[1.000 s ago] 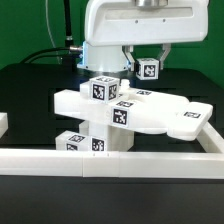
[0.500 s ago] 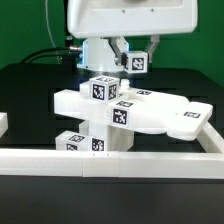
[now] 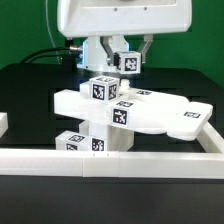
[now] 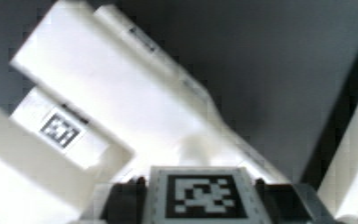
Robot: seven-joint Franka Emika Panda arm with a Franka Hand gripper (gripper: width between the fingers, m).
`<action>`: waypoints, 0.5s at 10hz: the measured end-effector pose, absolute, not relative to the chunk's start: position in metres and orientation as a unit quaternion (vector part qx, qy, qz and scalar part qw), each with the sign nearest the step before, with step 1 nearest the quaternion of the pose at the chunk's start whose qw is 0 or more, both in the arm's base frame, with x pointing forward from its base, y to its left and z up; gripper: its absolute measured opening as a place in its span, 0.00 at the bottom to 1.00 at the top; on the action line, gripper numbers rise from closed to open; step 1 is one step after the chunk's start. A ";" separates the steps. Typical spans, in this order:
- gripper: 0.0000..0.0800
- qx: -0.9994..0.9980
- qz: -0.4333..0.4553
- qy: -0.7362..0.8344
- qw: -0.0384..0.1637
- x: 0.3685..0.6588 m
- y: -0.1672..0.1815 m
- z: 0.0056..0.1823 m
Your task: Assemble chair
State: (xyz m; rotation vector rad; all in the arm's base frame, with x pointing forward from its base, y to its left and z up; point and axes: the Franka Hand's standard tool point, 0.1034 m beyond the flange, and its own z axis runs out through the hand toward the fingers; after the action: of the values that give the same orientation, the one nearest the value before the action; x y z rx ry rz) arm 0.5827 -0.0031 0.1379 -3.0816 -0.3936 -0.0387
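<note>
The gripper hangs above the back of the table with its jaws clenched on a small tagged cube; in the wrist view the same cube sits between the two dark fingers, its tag facing the camera. The cube is in the air, touching nothing but the fingers. Below it, and nearer the exterior camera, stands the partly built chair: a flat slab lying level, its long axis running across toward the exterior view's right, resting on blocky parts with tags, with a tagged block rising at the end toward the exterior view's left and tagged legs beneath. A low white border wall runs along the front of the black table. The relation that matters is that the held cube is above and just behind the upright block, slightly toward the exterior view's right of it, and well clear of it in height. From the wrist view the slab's long edges run diagonally under the cube, so the cube looks to hang over the slab's length, not off to one side. My reading is that the cube is meant to join the assembly, which would call for a descent and a short travel toward the front; which socket it goes to cannot be told from here.
</note>
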 end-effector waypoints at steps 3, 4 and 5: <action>0.36 -0.992 -0.010 -0.125 0.016 0.582 -0.004 0.131; 0.36 -0.992 -0.009 -0.125 0.016 0.581 -0.003 0.128; 0.36 -0.992 -0.006 -0.125 0.016 0.577 -0.002 0.125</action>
State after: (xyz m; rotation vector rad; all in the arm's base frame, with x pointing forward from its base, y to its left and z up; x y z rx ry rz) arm 0.5774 -0.0020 0.1254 -3.0845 -0.3878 -0.0194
